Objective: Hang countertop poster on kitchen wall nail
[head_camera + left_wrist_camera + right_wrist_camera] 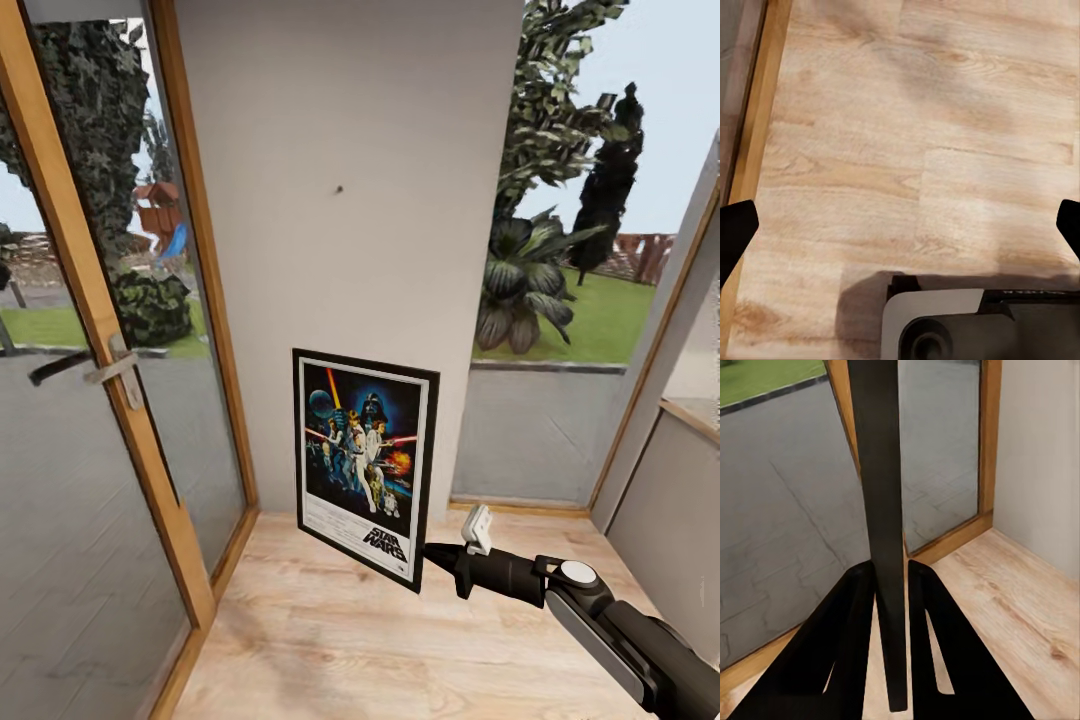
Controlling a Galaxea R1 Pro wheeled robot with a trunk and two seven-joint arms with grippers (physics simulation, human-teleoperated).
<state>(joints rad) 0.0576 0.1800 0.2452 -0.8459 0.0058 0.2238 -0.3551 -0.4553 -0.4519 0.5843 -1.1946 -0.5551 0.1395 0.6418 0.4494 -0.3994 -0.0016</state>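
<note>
Black-framed and upright, the poster [364, 466] hangs in my right gripper [437, 553], pinched at its lower right corner; in the right wrist view the two dark fingers [844, 649] are clamped on either side of the frame's thin edge [883, 510], which runs straight up out of them. The poster sits low, in front of the pale grey wall panel [350, 130] between the glazed door [90, 380] and the window, its face towards me. The wall nail [339, 189] is a dark speck well above the poster's top edge, roughly in line with it. So I judge the move ahead is mostly a lift, long axis kept vertical, then a push in towards the wall. My left gripper [900, 225] hangs spread wide over the wooden floor [907, 135], holding nothing.
</note>
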